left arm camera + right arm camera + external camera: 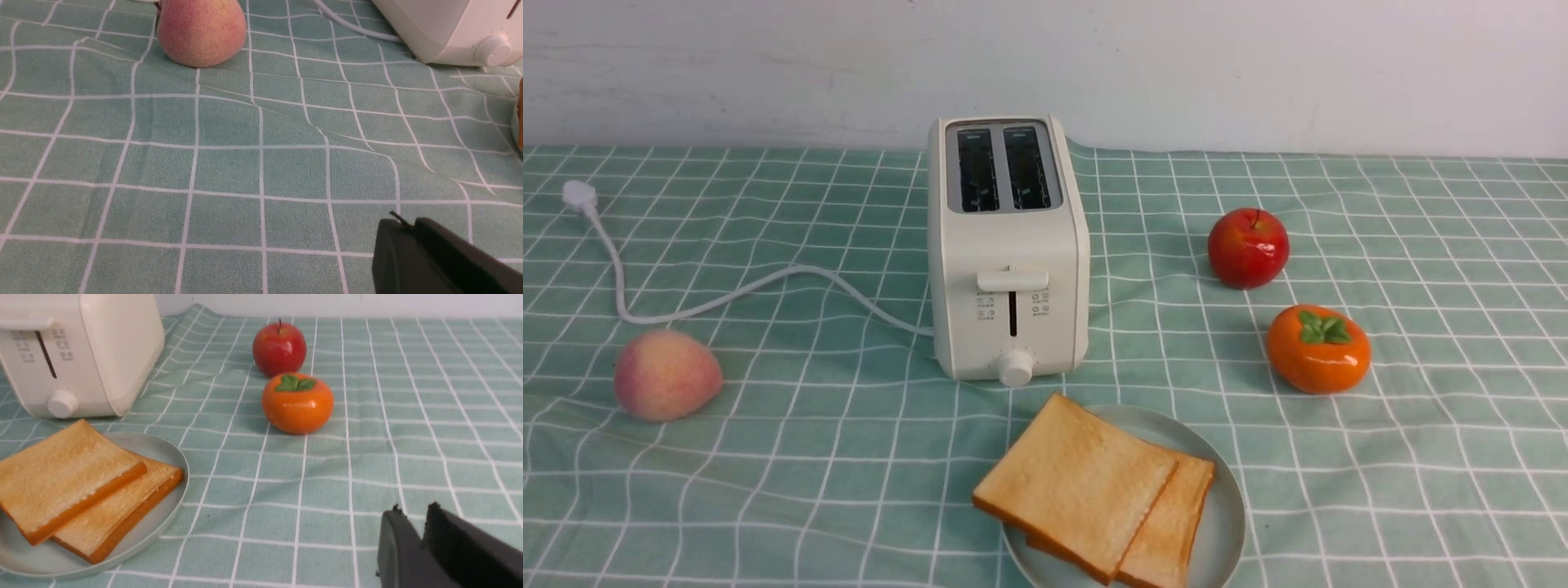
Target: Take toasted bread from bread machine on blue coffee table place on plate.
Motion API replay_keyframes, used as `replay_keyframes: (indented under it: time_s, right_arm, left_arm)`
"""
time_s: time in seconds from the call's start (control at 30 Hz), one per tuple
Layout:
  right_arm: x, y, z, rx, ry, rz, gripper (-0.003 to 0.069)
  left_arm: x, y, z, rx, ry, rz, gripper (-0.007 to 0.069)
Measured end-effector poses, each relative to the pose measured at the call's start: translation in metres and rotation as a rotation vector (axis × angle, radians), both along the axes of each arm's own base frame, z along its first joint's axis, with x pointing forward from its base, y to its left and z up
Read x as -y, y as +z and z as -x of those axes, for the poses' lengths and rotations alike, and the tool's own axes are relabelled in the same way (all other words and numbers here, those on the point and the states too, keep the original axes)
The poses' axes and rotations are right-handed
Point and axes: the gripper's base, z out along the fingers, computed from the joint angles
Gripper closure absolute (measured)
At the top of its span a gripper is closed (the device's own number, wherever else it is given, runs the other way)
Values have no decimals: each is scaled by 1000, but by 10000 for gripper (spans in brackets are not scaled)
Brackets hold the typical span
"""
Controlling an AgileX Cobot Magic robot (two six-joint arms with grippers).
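We see both toast slices [1094, 490] on the plate [1225, 523], bottom center; left fingers [408, 228] closed, right fingers [412, 522] slightly parted, both empty.

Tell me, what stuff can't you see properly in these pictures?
- Lower toast slice: mostly covered by the top slice, every view.
- Plate: near rim cut off by the front view's bottom edge.
- Toaster icons: too small to read.
- Left gripper, right gripper: only the fingertips show in the wrist views; absent from the front view.
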Motion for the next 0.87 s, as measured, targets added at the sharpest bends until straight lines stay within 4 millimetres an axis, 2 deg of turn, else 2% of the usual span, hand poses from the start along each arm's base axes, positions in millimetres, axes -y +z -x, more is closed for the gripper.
replay_keyframes:
  time_s: [0.17,0.27,0.87]
  right_arm:
    - [0,-19,-2,-63,-5,-12,552]
    - [0,-38,-5,-103,-11,-17,552]
    - [1,-38,-7,-54,-24,-18,530]
  left_arm:
    - [0,0,0,0,0,0,587]
    - [0,0,0,0,0,0,582]
    - [0,0,0,2,0,0,554]
